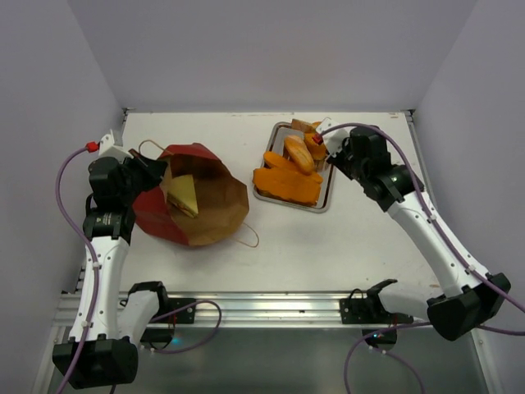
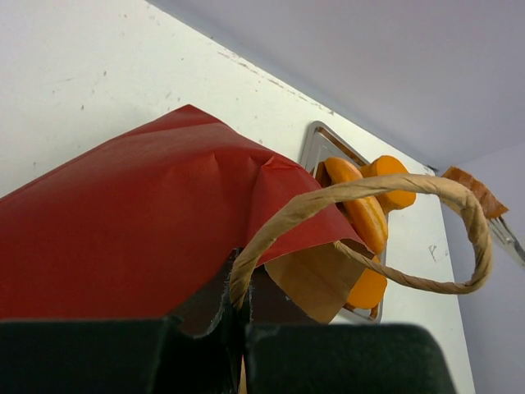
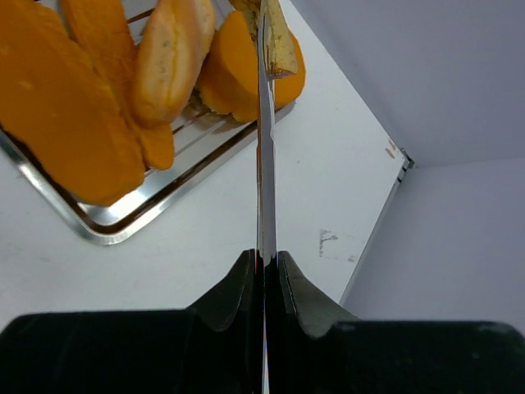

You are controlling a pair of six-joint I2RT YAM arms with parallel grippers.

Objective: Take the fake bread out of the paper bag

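The paper bag [image 1: 197, 201] lies on its side at the left, mouth open toward the camera, red outside and brown inside. A triangular sandwich [image 1: 182, 195] sits inside it. My left gripper [image 1: 156, 171] is shut on the bag's cord handle [image 2: 361, 193] at the bag's far rim; the cord runs out from between the jaws [image 2: 238, 308]. Several golden-orange bread pieces [image 1: 287, 176] lie on the metal tray [image 1: 328, 197]. My right gripper [image 1: 335, 148] is shut on a thin metal tool [image 3: 264, 164] whose tip holds a small brown piece [image 3: 279, 45] over the tray's far end.
The bag's second cord handle [image 1: 246, 238] lies on the table in front of the bag. The tray rim [image 3: 123, 226] is just left of the right gripper. White walls enclose the table on three sides, and a metal rail runs along its near edge.
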